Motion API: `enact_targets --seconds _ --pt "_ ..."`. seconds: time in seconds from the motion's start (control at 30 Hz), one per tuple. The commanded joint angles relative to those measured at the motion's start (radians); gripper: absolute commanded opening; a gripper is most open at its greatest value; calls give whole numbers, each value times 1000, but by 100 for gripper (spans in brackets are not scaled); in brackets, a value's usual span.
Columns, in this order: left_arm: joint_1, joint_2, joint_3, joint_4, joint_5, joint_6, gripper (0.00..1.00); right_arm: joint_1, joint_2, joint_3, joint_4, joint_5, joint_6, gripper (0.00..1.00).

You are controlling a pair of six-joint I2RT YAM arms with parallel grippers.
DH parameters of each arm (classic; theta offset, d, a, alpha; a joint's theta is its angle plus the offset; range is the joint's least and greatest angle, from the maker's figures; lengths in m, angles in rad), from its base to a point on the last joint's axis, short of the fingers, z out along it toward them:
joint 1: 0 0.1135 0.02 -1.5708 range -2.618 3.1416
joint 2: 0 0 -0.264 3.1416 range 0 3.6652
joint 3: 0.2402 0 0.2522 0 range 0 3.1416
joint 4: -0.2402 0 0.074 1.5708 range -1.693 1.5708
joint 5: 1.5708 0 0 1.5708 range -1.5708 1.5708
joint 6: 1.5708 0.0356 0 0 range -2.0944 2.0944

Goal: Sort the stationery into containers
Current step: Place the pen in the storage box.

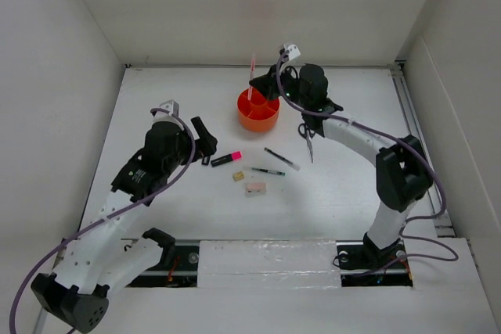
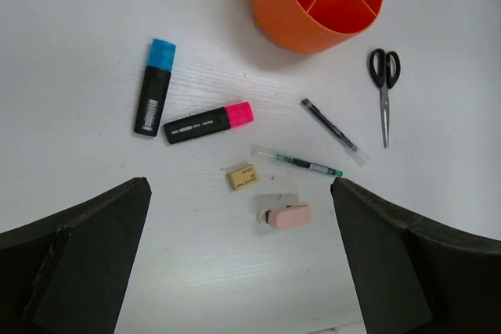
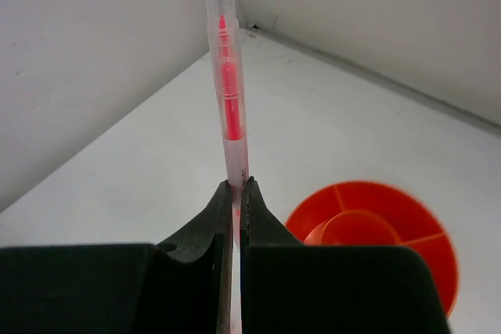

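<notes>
My right gripper is shut on the thin pink-red pen and holds it upright over the left side of the orange organiser. In the right wrist view the jaws pinch the pen, with the organiser below. My left gripper is open and empty above the table. The left wrist view shows the blue-capped highlighter, pink-capped highlighter, two pens, tan eraser, pinkish sharpener and scissors lying in front of the gripper.
White walls enclose the table on the left, back and right. The scissors lie partly under my right arm. The pink-capped highlighter, pens, eraser and sharpener lie mid-table. The blue-capped highlighter is hidden behind my left gripper in the top view.
</notes>
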Motion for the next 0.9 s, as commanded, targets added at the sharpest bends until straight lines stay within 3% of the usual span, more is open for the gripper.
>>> enact_targets --seconds 0.0,0.27,0.87 --pt "1 -53 -3 70 78 80 100 -49 91 115 63 -92 -108 0" --pt "1 -75 -23 90 147 101 100 -94 215 243 63 -128 -142 0" --pt "1 -66 -32 99 193 111 100 -130 290 127 119 -114 -119 0"
